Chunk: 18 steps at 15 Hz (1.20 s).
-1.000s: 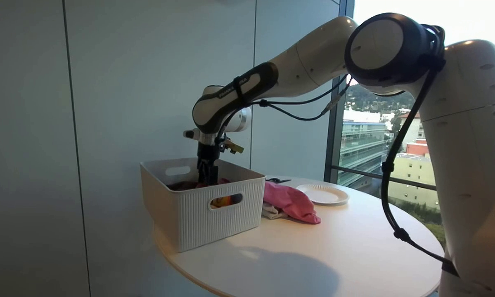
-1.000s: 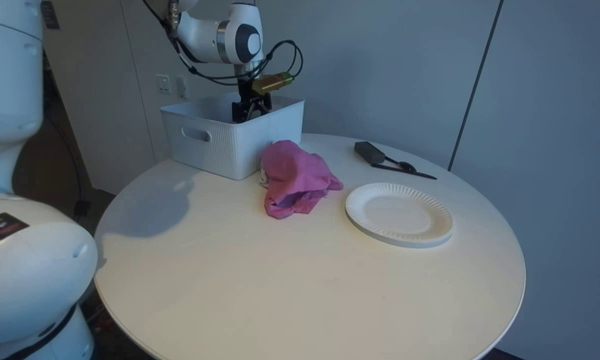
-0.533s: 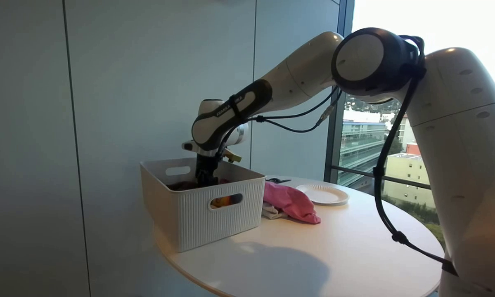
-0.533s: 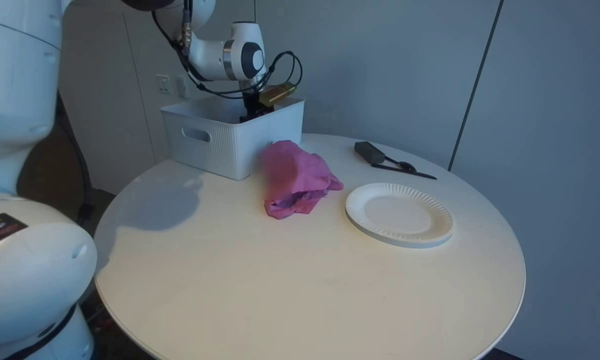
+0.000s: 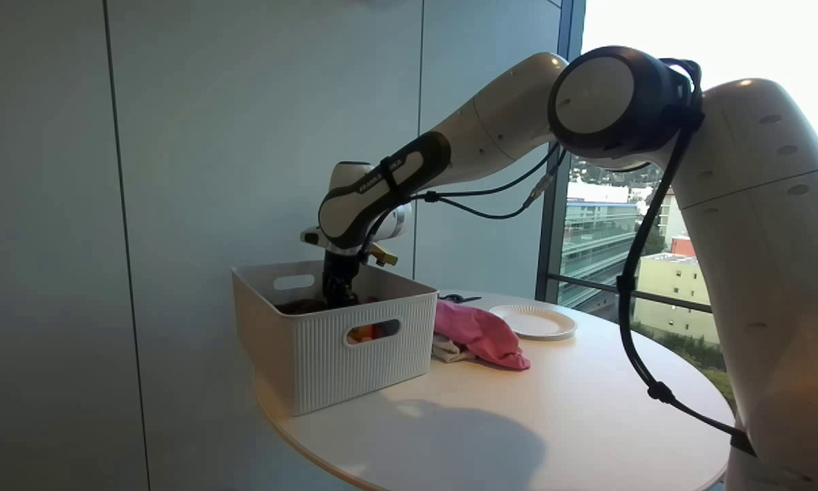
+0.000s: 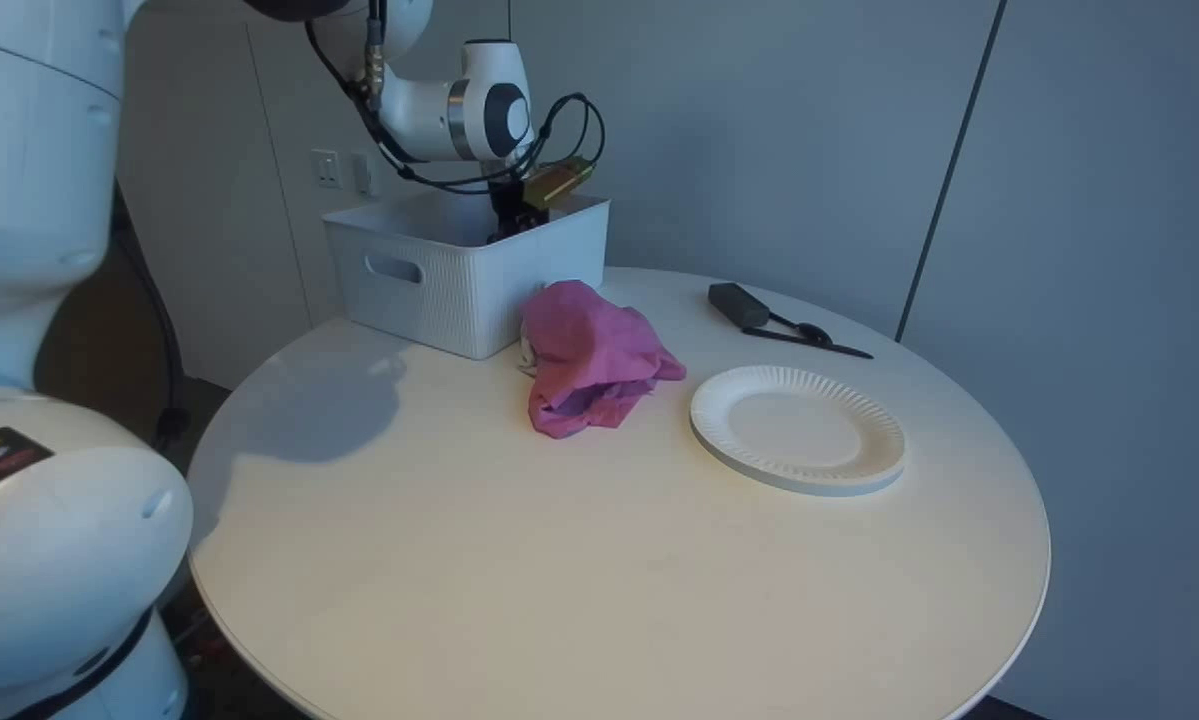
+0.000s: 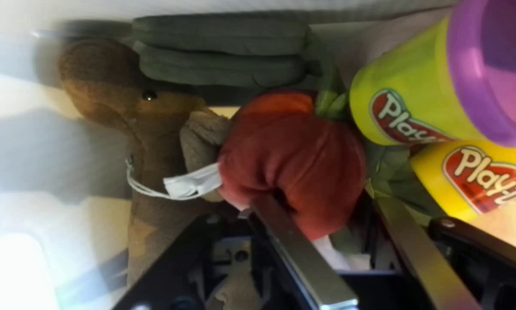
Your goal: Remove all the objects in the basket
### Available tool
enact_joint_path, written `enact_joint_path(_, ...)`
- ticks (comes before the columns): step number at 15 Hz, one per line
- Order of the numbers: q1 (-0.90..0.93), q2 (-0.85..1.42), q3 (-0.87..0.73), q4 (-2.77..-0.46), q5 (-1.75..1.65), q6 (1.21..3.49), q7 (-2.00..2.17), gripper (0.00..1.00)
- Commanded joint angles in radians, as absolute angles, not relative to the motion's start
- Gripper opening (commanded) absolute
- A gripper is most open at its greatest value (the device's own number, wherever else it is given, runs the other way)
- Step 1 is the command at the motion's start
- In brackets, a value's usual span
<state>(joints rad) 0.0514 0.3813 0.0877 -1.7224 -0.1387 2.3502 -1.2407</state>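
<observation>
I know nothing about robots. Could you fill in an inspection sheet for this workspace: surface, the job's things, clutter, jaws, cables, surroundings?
Surface: pale table with a curved edge; a shadow lies across part.
Job's things: white basket holding a red stuffed toy, brown plush animal, grey-green soft thing, purple-lidded Play-Doh tub and yellow Play-Doh tub; anything deeper is hidden.
Clutter: pink cloth beside the basket, partly over a paler cloth; white paper plates; dark utensil-like things.
Gripper: inside the basket, jaws apart, the red stuffed toy partly between them; a firm hold cannot be confirmed.
Cables: black, strapped along the arm, slack loops above the gripper.
Surroundings: grey wall, wall sockets, bright window.
</observation>
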Motion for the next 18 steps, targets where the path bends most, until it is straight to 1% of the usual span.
enact_joint_path(1,0.034,0.339,0.099,-1.74,-0.15,2.39,-1.252,0.09)
enact_joint_path(4,0.03,0.3,0.098,-1.748,-0.144,2.403,-1.246,0.02)
enact_joint_path(5,0.028,0.279,0.1,-1.754,-0.138,2.409,-1.247,0.08)
enact_joint_path(7,0.026,0.237,0.099,-1.762,-0.133,2.417,-1.242,0.08)
enact_joint_path(10,0.026,0.111,0.095,-1.806,-0.114,2.434,-1.209,0.08)
enact_joint_path(14,0.035,-0.073,0.056,-1.881,-0.213,2.483,-1.04,0.07)
enact_joint_path(18,0.001,-0.285,0.032,-1.982,-0.398,2.4,-0.818,0.07)
